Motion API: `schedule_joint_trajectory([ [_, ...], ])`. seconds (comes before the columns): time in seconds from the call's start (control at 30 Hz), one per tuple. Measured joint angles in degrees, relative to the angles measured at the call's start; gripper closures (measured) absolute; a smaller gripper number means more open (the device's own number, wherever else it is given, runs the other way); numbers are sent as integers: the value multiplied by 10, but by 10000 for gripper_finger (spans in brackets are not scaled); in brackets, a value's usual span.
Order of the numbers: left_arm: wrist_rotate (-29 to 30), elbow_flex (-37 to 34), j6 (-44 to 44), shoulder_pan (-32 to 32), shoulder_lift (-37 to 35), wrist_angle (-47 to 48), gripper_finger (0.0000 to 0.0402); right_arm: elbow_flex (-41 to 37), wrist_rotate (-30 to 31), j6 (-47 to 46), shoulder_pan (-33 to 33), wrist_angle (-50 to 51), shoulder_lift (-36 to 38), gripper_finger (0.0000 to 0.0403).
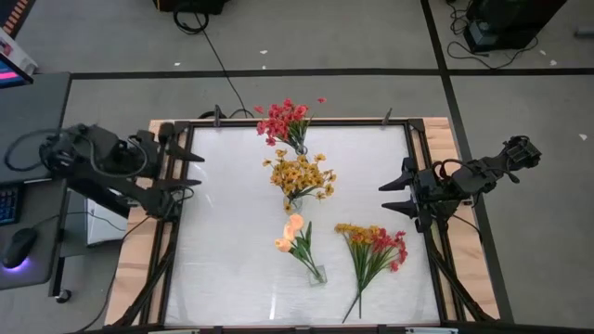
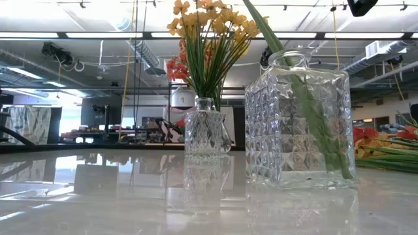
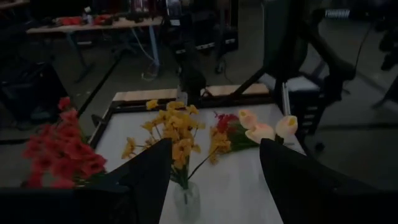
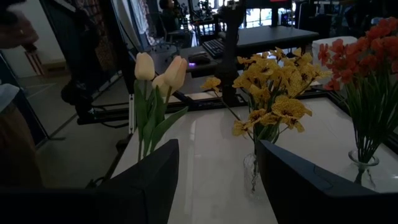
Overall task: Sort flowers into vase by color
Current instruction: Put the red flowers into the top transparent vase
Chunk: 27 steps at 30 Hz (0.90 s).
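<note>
Red flowers (image 1: 284, 119) stand in a glass vase at the table's far middle. Yellow flowers (image 1: 299, 174) stand in a second vase (image 2: 206, 134) in the middle. Pale peach tulips (image 1: 293, 234) stand in a square glass vase (image 2: 299, 121) nearer the front. A loose bunch of yellow and red sprigs (image 1: 373, 249) lies flat on the table at the right front. My left gripper (image 1: 190, 172) is open and empty at the table's left edge. My right gripper (image 1: 392, 199) is open and empty at the right edge.
A raised dark frame (image 1: 172, 223) runs round the white tabletop. Free tabletop lies at the left and near the front left. A desk with a keyboard and a mouse (image 1: 19, 246) stands left of the table.
</note>
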<state>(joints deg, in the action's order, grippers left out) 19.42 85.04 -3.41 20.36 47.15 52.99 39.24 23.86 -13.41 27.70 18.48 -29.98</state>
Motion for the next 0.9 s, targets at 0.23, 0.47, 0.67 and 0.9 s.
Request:
schedule_joint_trajectory([
  [0.23,5,-229,-50,0,-117,-143,152,0,0,0,0,0,0,178],
  [0.47,21,-353,-81,0,-155,-229,152,0,0,0,0,0,0,178],
  [0.67,24,-383,-105,0,-145,-235,152,0,0,0,0,0,0,178],
  [0.9,24,-383,-105,0,-141,-238,152,0,0,0,0,0,0,178],
])
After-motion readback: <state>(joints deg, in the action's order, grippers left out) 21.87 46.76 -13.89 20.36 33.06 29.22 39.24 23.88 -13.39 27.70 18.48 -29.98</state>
